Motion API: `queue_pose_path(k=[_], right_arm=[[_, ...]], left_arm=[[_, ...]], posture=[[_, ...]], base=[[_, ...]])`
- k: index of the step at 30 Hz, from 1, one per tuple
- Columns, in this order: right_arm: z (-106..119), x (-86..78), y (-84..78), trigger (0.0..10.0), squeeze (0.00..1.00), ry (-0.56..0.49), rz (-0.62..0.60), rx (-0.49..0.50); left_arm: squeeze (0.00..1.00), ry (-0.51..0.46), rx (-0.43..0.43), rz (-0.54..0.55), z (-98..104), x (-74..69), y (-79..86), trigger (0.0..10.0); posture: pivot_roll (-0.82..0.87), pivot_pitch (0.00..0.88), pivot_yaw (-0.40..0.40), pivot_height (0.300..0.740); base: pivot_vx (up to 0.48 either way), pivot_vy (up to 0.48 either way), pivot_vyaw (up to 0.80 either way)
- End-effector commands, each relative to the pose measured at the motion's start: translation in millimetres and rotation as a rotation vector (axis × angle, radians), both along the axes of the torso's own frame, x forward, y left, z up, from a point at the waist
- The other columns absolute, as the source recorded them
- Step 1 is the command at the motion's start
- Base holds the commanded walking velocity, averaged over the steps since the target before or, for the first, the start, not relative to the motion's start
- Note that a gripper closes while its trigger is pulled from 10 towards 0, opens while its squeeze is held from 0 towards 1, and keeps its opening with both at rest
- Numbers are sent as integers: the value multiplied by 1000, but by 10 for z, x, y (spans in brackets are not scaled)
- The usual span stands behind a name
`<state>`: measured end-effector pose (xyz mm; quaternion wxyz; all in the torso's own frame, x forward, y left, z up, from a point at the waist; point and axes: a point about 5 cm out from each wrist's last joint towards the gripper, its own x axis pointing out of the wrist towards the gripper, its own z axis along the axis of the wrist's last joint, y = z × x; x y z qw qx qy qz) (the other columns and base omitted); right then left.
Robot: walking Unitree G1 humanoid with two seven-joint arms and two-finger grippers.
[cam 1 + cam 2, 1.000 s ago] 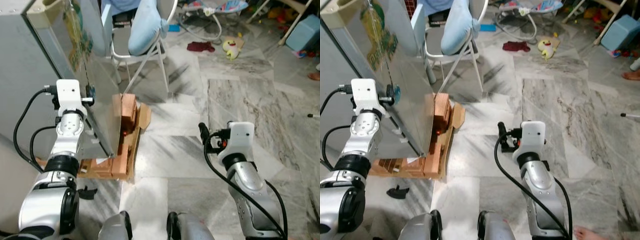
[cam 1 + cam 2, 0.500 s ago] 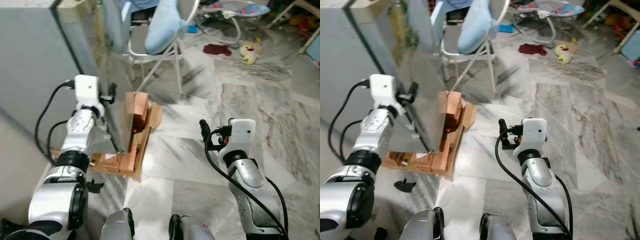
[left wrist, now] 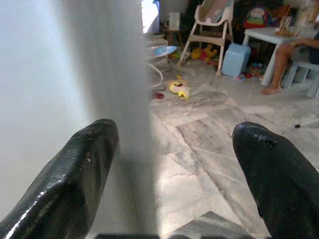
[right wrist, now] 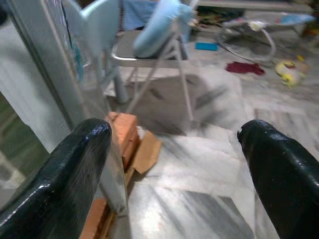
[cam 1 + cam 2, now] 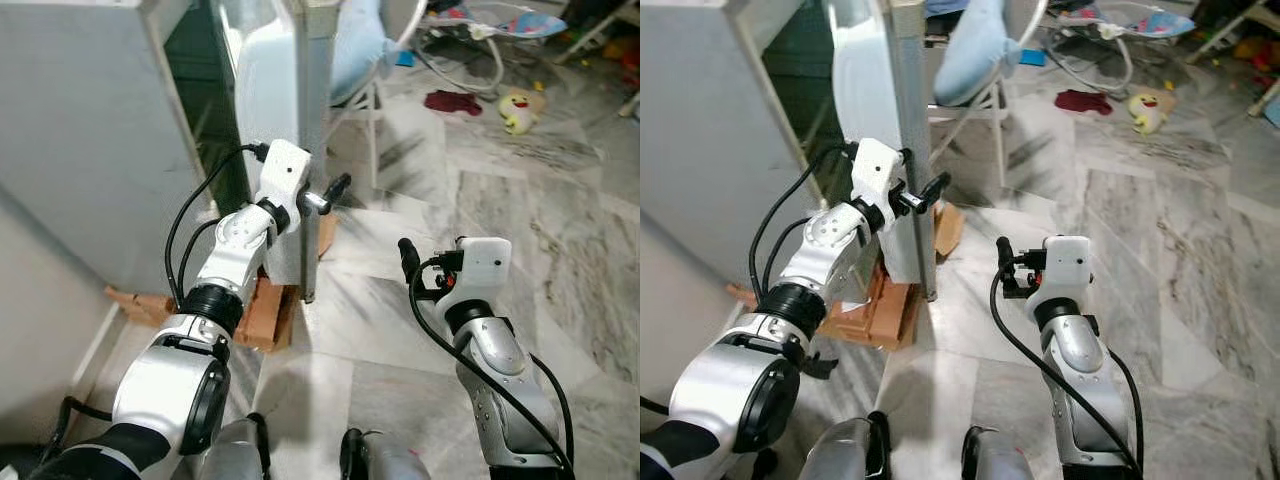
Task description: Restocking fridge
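Glossy metal fridge door (image 5: pixel 300 120), marble floor (image 5: pixel 560 230)

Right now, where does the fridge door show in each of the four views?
Left eye view: the fridge door stands edge-on at upper centre, with the left pincer at its edge.
Right eye view: edge-on, upper left of centre.
Left wrist view: a blurred grey slab beside one finger.
Right wrist view: a shiny panel with bricks at its foot.
Shared landmark: the yellow toy.

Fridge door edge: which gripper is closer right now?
Left. The left gripper straddles the fridge door edge, fingers open. The right gripper hangs over the marble floor, well clear to the door's right, also open.
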<state>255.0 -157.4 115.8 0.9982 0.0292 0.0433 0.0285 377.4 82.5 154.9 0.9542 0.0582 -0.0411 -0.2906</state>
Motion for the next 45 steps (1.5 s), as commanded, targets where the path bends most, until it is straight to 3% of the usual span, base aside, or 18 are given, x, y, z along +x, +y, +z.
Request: queue_pose_path(k=[1,5,15,34,39,45], right_arm=[[16,-17,-31,10000,0,-13,-21,18],[28,0,21,10000,0,-17,-7,55],[10,23,55,10000,0,-16,3,36],[14,26,38,10000,0,-21,-13,24],[14,35,39,10000,0,-22,-14,22],[8,37,39,10000,0,-21,-17,20]], left_arm=[[0,16,-6,61,-55,10,196,10000],[0,22,-2,125,-132,-30,519,10000],[0,41,-7,135,-283,-156,608,10000],[0,39,-27,23,-206,-154,335,10000],[0,23,-2,-48,-209,-203,207,10000],[0,23,6,-55,-201,-204,156,10000]], posture=[[-114,110,-23,740],[-102,111,-26,740],[-90,114,-34,740],[-106,118,-27,740],[-105,117,-26,740],[-106,116,-24,740]], base=[[0,0,0],[0,0,-195],[347,-138,-471],[450,0,0],[466,0,0],[467,0,0]])
